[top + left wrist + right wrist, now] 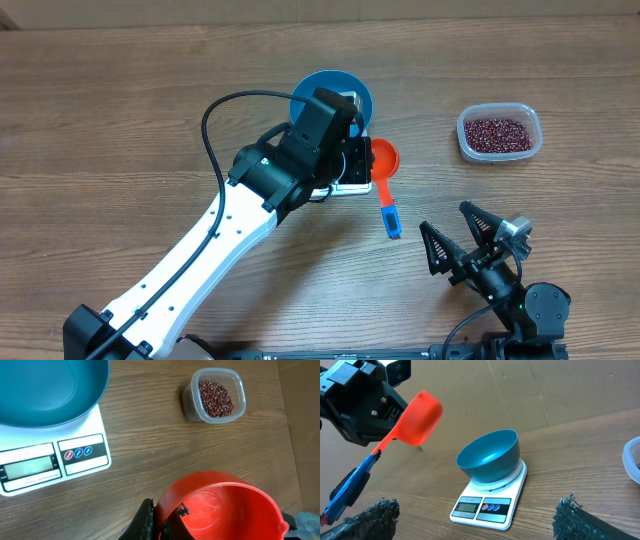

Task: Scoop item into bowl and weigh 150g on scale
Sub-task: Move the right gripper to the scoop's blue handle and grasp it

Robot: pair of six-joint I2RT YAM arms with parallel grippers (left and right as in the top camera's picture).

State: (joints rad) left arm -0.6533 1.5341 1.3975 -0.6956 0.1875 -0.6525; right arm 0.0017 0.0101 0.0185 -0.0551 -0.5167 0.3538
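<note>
On the scale (488, 508) sits my bowl (489, 456), empty, so I judge no scooping is done yet. My left gripper (352, 160) is clamped on the scoop (384, 160), also empty, raised beside the scale. Beans (498, 133) lie in the tub (464, 128), well off to its right. My right gripper (441, 214) hangs wide open.

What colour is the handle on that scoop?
The scoop has a blue handle; right wrist view shows it best.

Blue bowl (490, 455), white scale (516, 491), red-brown beans (216, 397), orange scoop (422, 417), blue handle (350, 485), brown wood-grain table (580, 455)
</note>
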